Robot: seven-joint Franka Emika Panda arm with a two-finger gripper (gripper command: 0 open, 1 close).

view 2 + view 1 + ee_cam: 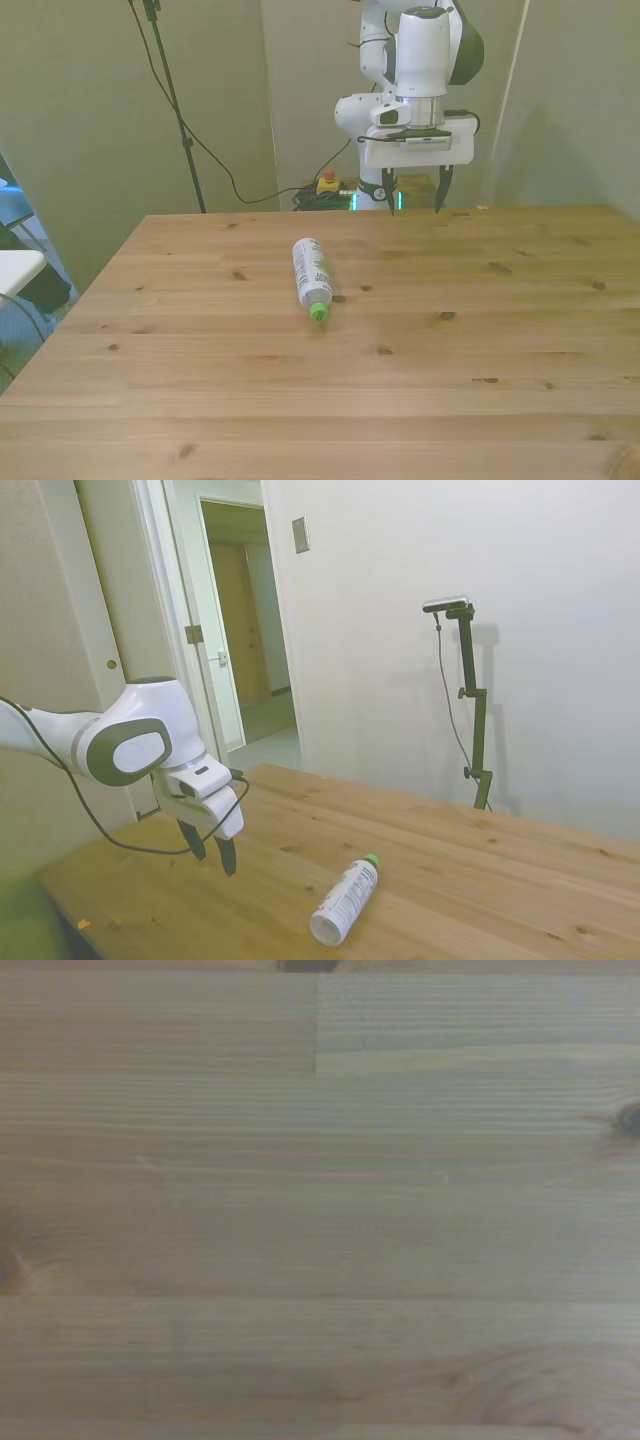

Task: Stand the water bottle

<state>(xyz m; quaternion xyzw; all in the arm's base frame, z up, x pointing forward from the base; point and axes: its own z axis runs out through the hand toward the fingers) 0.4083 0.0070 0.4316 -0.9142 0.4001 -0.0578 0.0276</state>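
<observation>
A water bottle lies on its side mid-table, bare wood all around. The gripper hangs released above the far edge, well apart.

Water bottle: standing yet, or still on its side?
On its side. The water bottle lies flat on the table, green cap toward the front camera, untouched by the hand.

Legible text: none. Water bottle, lying on its side on the table: white label with dark and green print, too small and blurred to read in the side view or the front view. No readable markings on the arm or the gripper. The wrist view shows only bare wood grain.
</observation>
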